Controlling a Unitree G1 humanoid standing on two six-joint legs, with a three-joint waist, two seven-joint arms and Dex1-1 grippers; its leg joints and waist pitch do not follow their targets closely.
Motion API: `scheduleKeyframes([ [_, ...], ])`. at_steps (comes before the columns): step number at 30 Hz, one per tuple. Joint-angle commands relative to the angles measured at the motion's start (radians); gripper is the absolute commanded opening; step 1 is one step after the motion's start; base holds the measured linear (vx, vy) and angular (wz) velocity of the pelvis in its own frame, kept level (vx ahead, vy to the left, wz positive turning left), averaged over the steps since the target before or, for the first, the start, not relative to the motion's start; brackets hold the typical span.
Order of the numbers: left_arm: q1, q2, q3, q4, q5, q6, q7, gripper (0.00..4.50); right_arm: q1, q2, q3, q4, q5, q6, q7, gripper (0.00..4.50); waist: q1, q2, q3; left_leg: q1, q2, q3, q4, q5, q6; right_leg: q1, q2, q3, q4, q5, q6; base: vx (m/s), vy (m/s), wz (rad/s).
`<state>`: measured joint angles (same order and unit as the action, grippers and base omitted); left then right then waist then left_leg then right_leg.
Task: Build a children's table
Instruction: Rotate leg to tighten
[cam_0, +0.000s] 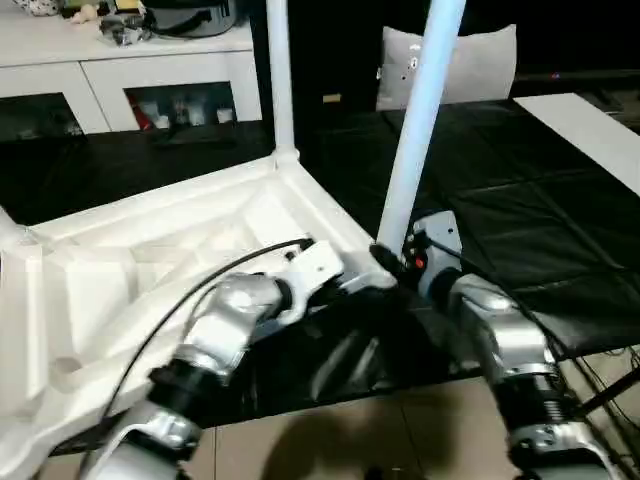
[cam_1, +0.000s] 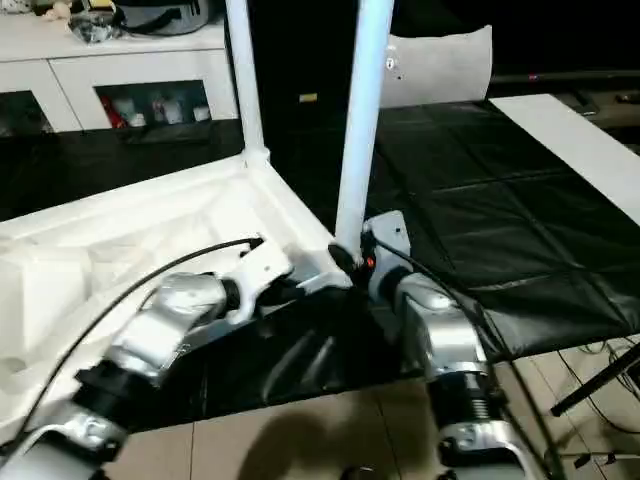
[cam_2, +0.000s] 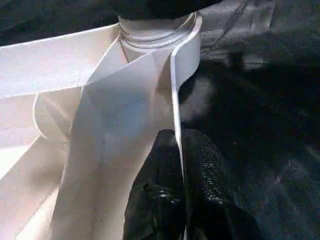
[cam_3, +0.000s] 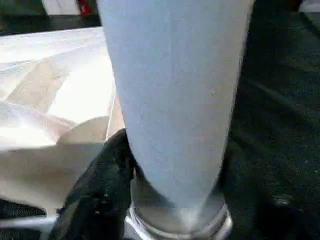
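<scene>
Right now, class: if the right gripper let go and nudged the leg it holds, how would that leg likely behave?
The near leg looks like stiff, hollow plastic, so probably light. It leans in its corner socket, so it may topple. Round and tapered, it would likely roll in a curve.

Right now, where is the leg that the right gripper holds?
The leg stands in the near right corner of the upturned table top, beside the right gripper.

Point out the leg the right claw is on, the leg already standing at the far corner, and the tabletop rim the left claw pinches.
Near leg (cam_0: 412, 150), left eye view: mid shaft.
Far leg (cam_0: 280, 80), left eye view: shaft above its socket.
Tabletop rim (cam_2: 176, 95), left wrist view: thin edge above the fingers.
</scene>
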<state>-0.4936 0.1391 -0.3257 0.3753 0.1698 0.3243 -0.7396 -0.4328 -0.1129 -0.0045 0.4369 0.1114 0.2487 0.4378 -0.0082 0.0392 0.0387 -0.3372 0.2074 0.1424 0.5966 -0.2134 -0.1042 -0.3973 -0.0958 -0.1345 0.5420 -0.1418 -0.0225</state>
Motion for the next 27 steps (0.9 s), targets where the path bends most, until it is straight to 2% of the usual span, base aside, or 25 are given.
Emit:
scheduleKeyframes([
  [1,-0.029,-0.071,-0.072,-0.065,-0.026,-0.023,-0.012,0.0,-0.005,0.069,0.078,0.03,0.01,0.026,0.037,3.0,0.005,-0.005,-0.05,-0.011,0.002,0.002,-0.081,-0.327,0.07,0.047,-0.046,0.024,-0.084,-0.529,-0.063,0.0,0.0,0.0],
  [3,-0.027,-0.055,-0.07,-0.064,-0.019,-0.02,-0.011,0.0,0.002,0.059,0.076,0.023,0.007,0.014,0.053,3.06,0.011,-0.003,-0.053,-0.015,0.007,0.004,-0.084,-0.297,0.073,0.05,-0.047,0.033,-0.073,-0.465,-0.093,0.0,0.0,0.0],
  [5,-0.027,-0.026,-0.064,-0.056,-0.011,-0.028,-0.017,0.0,0.016,0.032,0.084,0.011,0.003,-0.012,0.094,3.25,0.014,-0.004,-0.054,-0.015,0.007,0.006,-0.084,-0.287,0.074,0.05,-0.047,0.038,-0.069,-0.446,-0.104,0.0,0.0,0.0],
  [6,-0.028,-0.002,-0.06,-0.042,-0.008,-0.052,-0.031,0.0,0.029,0.006,0.088,-0.002,0.004,-0.026,0.133,3.39,0.02,-0.004,-0.055,-0.018,0.008,0.007,-0.084,-0.269,0.081,0.054,-0.047,0.042,-0.063,-0.416,-0.117,0.0,0.0,0.0],
  [10,-0.033,0.042,-0.051,-0.01,0.001,-0.107,-0.066,0.0,0.049,-0.054,0.088,-0.026,0.016,-0.057,0.218,3.6,0.029,-0.007,-0.058,-0.018,0.007,0.013,-0.08,-0.222,0.097,0.055,-0.047,0.051,-0.054,-0.353,-0.146,0.0,0.0,0.0],
  [11,-0.033,0.067,-0.05,0.002,-0.002,-0.138,-0.095,0.0,0.057,-0.092,0.087,-0.041,0.025,-0.068,0.265,3.71,0.033,-0.009,-0.059,-0.021,0.007,0.013,-0.078,-0.199,0.1,0.057,-0.047,0.053,-0.048,-0.335,-0.155,0.0,0.0,0.0],
  [12,-0.033,0.076,-0.049,0.006,-0.004,-0.149,-0.105,0.0,0.059,-0.105,0.086,-0.046,0.028,-0.072,0.281,3.86,0.037,-0.012,-0.057,-0.021,0.005,0.016,-0.076,-0.192,0.104,0.055,-0.044,0.055,-0.048,-0.345,-0.154,0.0,0.0,0.0],
  [14,-0.033,0.109,-0.046,0.017,-0.013,-0.168,-0.144,0.0,0.067,-0.158,0.081,-0.068,0.039,-0.069,0.343,3.96,0.05,-0.01,-0.059,-0.019,0.005,0.017,-0.075,-0.175,0.108,0.057,-0.048,0.056,-0.047,-0.365,-0.147,0.0,0.0,0.0],
  [17,-0.035,0.153,-0.05,0.033,-0.025,-0.216,-0.202,0.0,0.084,-0.233,0.095,-0.112,0.06,-0.049,0.466,4.18,0.062,-0.011,-0.062,-0.018,0.007,0.017,-0.074,-0.143,0.114,0.059,-0.044,0.058,-0.042,-0.33,-0.148,0.0,0.0,0.0],
  [19,-0.033,0.196,-0.063,0.045,-0.037,-0.294,-0.276,0.0,0.09,-0.28,0.094,-0.129,0.071,-0.064,0.543,4.18,0.07,-0.009,-0.061,-0.016,0.01,0.016,-0.075,-0.142,0.117,0.057,-0.044,0.058,-0.041,-0.319,-0.156,0.0,0.0,0.0],
  [21,-0.031,0.221,-0.071,0.049,-0.043,-0.32,-0.319,0.0,0.096,-0.309,0.099,-0.147,0.09,-0.062,0.604,4.18,0.072,-0.011,-0.061,-0.015,0.013,0.016,-0.077,-0.148,0.111,0.056,-0.043,0.059,-0.037,-0.305,-0.165,0.0,0.0,0.0],
  [22,-0.031,0.247,-0.079,0.051,-0.048,-0.338,-0.363,0.0,0.103,-0.344,0.111,-0.165,0.111,-0.06,0.674,3.92,0.075,-0.01,-0.061,-0.013,0.014,0.016,-0.078,-0.155,0.112,0.056,-0.042,0.059,-0.035,-0.299,-0.171,0.0,0.0,0.0],
  [23,-0.032,0.265,-0.085,0.053,-0.049,-0.355,-0.391,0.0,0.105,-0.363,0.119,-0.168,0.118,-0.06,0.712,3.92,0.077,-0.013,-0.061,-0.013,0.016,0.016,-0.078,-0.158,0.115,0.058,-0.042,0.059,-0.034,-0.293,-0.175,0.0,0.0,0.0],
  [25,-0.032,0.289,-0.093,0.054,-0.055,-0.387,-0.435,0.0,0.105,-0.386,0.13,-0.166,0.125,-0.062,0.756,3.83,0.081,-0.01,-0.06,-0.014,0.018,0.017,-0.079,-0.164,0.115,0.056,-0.043,0.059,-0.031,-0.292,-0.182,0.0,0.0,0.0],
  [26,-0.028,0.311,-0.1,0.046,-0.073,-0.413,-0.491,0.0,0.103,-0.4,0.138,-0.164,0.135,-0.06,0.797,3.66,0.08,-0.015,-0.059,-0.015,0.018,0.018,-0.079,-0.168,0.11,0.056,-0.044,0.06,-0.032,-0.3,-0.182,0.0,0.0,0.0],
  [27,-0.026,0.319,-0.104,0.042,-0.081,-0.422,-0.513,0.0,0.101,-0.405,0.143,-0.164,0.138,-0.058,0.811,3.66,0.083,-0.014,-0.059,-0.014,0.017,0.018,-0.079,-0.172,0.108,0.056,-0.045,0.06,-0.032,-0.31,-0.182,0.0,0.0,0.0],
])
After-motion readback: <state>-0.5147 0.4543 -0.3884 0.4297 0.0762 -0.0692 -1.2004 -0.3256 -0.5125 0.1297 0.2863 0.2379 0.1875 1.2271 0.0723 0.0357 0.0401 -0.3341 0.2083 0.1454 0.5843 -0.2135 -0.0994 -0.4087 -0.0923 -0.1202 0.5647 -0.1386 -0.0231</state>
